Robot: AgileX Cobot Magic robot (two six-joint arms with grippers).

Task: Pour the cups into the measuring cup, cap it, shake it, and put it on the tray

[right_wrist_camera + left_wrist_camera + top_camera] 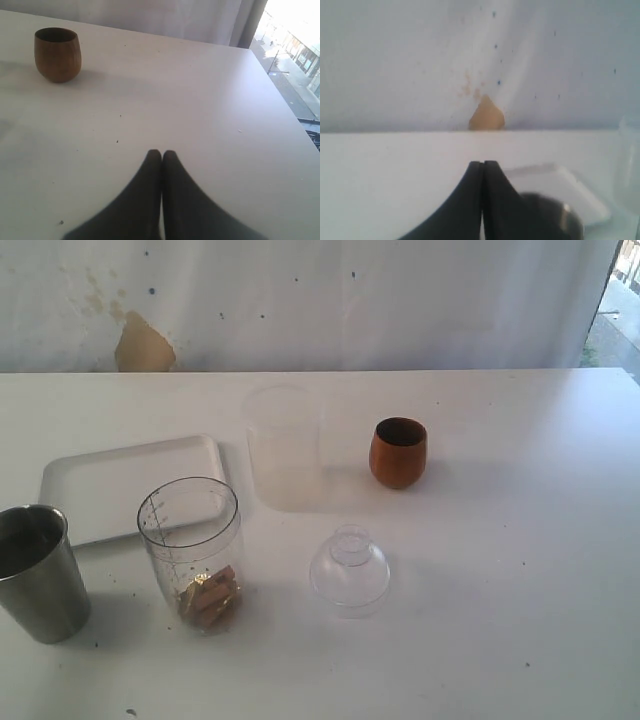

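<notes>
While the left hand (482,167) and right hand (161,156) are pressed together, empty, the measuring cup (190,540) is seen just right of the steel tumbler (42,580).

steel tumbler (40,575) edge-cropped (left), tray (575,195) blurred

The tumbler (42,580) at eight o'clock is dully shiny steel; the measuring cup (190,540) is clear glossy plastic (printed marks down its side); the rounded cup (398,453) at one o'clock is smooth brown wood.
</notes>
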